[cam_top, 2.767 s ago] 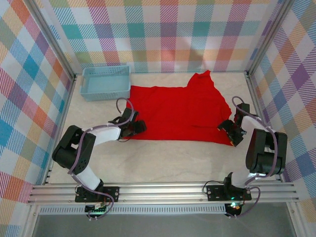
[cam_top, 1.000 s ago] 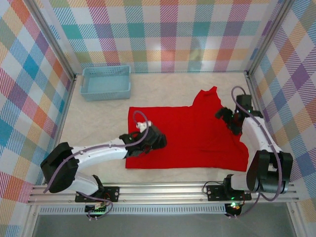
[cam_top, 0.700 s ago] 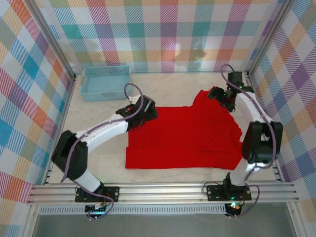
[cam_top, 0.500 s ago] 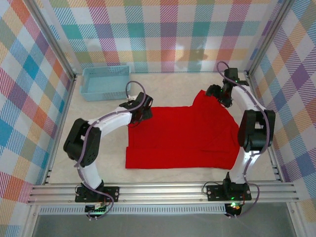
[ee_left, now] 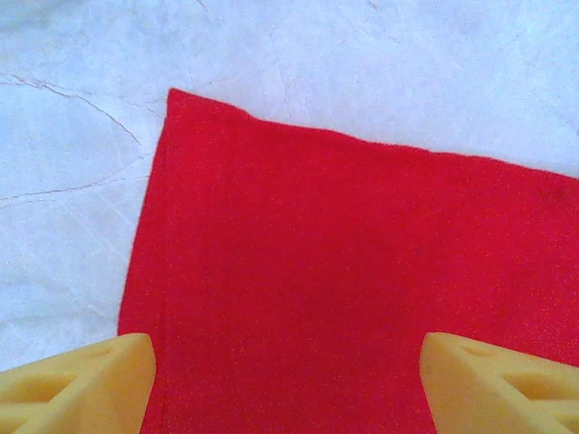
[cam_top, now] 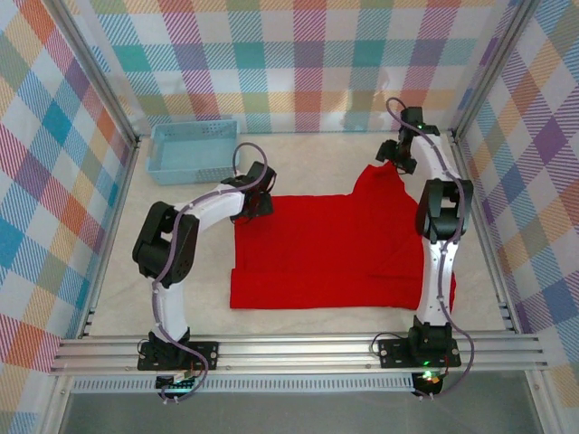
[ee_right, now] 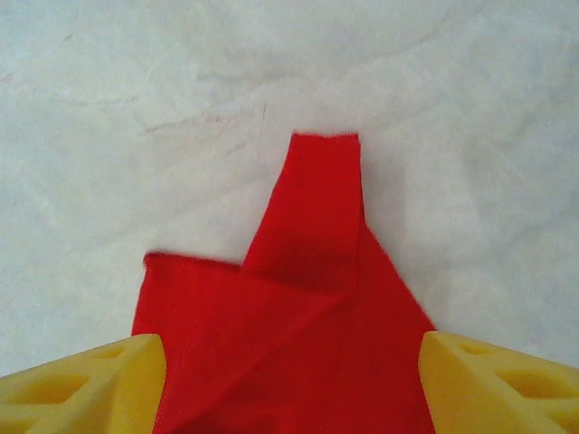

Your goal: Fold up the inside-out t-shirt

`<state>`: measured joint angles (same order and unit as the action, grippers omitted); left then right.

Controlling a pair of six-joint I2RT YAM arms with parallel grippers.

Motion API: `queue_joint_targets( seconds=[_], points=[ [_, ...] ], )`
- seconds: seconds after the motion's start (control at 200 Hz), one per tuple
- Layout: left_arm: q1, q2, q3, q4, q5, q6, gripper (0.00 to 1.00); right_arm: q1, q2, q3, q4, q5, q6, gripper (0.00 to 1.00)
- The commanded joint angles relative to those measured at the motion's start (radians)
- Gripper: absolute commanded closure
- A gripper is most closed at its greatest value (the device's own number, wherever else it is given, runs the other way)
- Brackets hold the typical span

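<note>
red t-shirt first: where does it lie? — mo

flat on the pale surface, about the middle, its long axis running left to right and its near edge toward the robot's side. — ida

and the fingers? — mo

both pairs are at the far edge. the left fingers stand open, wide apart, with the shirt's far-left corner lying between and just ahead of them. the right fingers are open too, straddling the far-right peak, where a narrow red tab points away from them. neither pair has cloth pinched. — ida

so each arm has its own corner. — mo

yes: the left arm is nearer the left corner, the right arm nearer the peak. i'd judge the coming move is to close on those two points and bring the far edge toward the near one, across the short axis. — ida

room? — mo

bare surface beyond the far edge, up to the back wall. the light-blue basket sits far left, near the left fingers but apart from the shirt. on the right the cloth lies near the side wall, so there's little slack there. the left corner lies flat against the surface and may need the tips pressed low to catch it. — ida
</note>
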<state>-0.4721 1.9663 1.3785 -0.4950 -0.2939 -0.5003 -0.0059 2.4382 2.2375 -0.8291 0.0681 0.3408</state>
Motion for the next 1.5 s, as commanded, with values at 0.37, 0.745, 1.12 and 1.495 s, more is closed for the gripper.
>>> queue_joint_targets(
  seconds=[0.37, 0.745, 1.12, 1.495],
  points=[
    [0.085, 0.06, 0.052, -0.003, 0.03, 0.034, 0.23, 0.016, 0.158, 0.225, -0.166, -0.043, -0.052, 0.45],
    [0.118, 0.084, 0.115, -0.007, 0.047, 0.051, 0.24, 0.018, 0.216, 0.317, -0.22, -0.041, -0.051, 0.57],
    [0.119, 0.095, 0.172, -0.045, -0.004, 0.08, 0.23, 0.03, 0.001, 0.071, -0.112, 0.025, -0.056, 0.99],
    [0.111, 0.204, 0.285, -0.07, 0.003, 0.085, 0.29, 0.028, -0.368, -0.433, 0.135, 0.076, -0.04, 1.0]
  ],
)
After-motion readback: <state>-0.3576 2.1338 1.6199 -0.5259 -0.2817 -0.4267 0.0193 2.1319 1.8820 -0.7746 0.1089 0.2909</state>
